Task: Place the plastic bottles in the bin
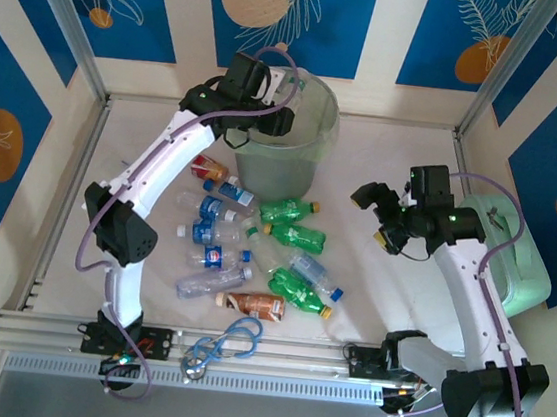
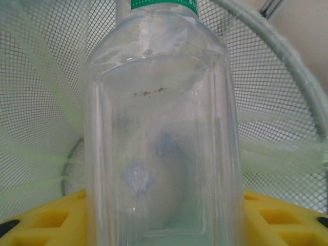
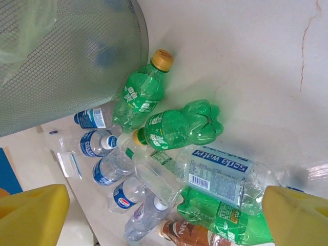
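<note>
My left gripper point(image 1: 269, 117) hangs over the left rim of the bin point(image 1: 300, 156), a pale grey-green bucket at the back. In the left wrist view its yellow fingers point(image 2: 43, 220) are shut on a clear bottle point(image 2: 161, 128) with a green band, with the bin's meshed wall point(image 2: 277, 113) behind it. Several plastic bottles lie in front of the bin: green ones point(image 1: 295, 237), blue-labelled clear ones point(image 1: 218, 257), a brown one point(image 1: 252, 305) and an orange-red one point(image 1: 208, 168). My right gripper point(image 1: 376, 217) stands open to their right. Its yellow fingers point(image 3: 31, 215) hang above bare table, to the right of a soda water bottle point(image 3: 218, 174) and green bottles point(image 3: 179, 125).
A mint green boxy case point(image 1: 519, 261) stands at the right behind the right arm. A blue-grey looped cable point(image 1: 222, 348) lies on the metal rail at the near edge. Patterned walls close the table at the back and sides.
</note>
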Action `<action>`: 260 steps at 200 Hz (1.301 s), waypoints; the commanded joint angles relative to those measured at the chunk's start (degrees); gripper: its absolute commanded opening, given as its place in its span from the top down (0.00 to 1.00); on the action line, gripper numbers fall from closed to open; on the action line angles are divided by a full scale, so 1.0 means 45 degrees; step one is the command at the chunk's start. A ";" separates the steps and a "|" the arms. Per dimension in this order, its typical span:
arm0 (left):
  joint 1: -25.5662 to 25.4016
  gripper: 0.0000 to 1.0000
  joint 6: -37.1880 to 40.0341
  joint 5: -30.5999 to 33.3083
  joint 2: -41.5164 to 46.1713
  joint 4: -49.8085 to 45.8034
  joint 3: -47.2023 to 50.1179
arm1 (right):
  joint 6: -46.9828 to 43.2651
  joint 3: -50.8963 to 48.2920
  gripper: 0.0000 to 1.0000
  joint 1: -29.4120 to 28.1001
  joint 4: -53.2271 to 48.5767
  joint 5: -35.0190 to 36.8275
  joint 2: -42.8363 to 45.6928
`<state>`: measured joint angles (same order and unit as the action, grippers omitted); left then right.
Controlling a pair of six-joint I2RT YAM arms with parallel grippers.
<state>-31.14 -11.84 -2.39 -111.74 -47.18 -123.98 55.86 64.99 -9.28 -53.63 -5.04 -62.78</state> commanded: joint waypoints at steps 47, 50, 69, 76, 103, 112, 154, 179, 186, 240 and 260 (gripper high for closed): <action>0.0068 0.24 0.0365 0.0517 -0.0014 -0.0645 -0.0603 | -0.0265 -0.0103 0.04 0.0157 -0.0153 -0.0071 -0.0521; 0.0064 0.23 0.0347 0.0513 0.0017 -0.0631 -0.0621 | -0.0264 -0.0106 0.04 0.0159 -0.0144 -0.0072 -0.0521; 0.0064 0.19 0.0253 0.0512 0.0192 -0.0552 -0.0626 | -0.0302 -0.0108 0.04 0.0206 -0.0173 -0.0054 -0.0497; 0.0064 0.18 0.0183 0.0512 0.0302 -0.0517 -0.0618 | -0.0318 -0.0087 0.04 0.0233 -0.0192 -0.0063 -0.0501; 0.0065 0.16 -0.0211 0.0596 0.1102 -0.0372 -0.0576 | -0.0363 -0.0012 0.04 0.0263 -0.0255 -0.0060 -0.0479; 0.0068 0.15 -0.0380 0.0728 0.1554 -0.0251 -0.0429 | -0.0398 0.0020 0.04 0.0282 -0.0261 -0.0057 -0.0472; 0.0262 0.12 -0.1429 0.2427 0.4465 0.0379 0.1500 | -0.0499 0.0219 0.04 0.0236 -0.0298 0.0046 -0.0449; 0.1187 0.13 -0.2820 0.2491 0.6333 0.0212 0.3773 | -0.0303 0.0936 0.00 -0.0236 -0.1319 0.1433 -0.0775; 0.1648 0.13 -0.3419 0.2291 0.6953 0.0271 0.4708 | -0.0129 0.1273 0.01 -0.0517 -0.1834 0.2150 -0.0940; 0.5388 0.15 -0.6847 -0.0445 0.9288 0.1229 1.0484 | 0.0551 0.1363 0.01 -0.1947 -0.2503 0.3974 -0.0885; 0.5919 0.15 -0.7595 -0.1102 0.8919 0.1881 1.1361 | 0.0577 0.0376 0.00 -0.2040 -0.1092 0.3624 0.0064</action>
<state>-6.94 -38.37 -0.78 -70.41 -42.63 -76.31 57.39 70.57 -17.80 -62.33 10.55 -67.31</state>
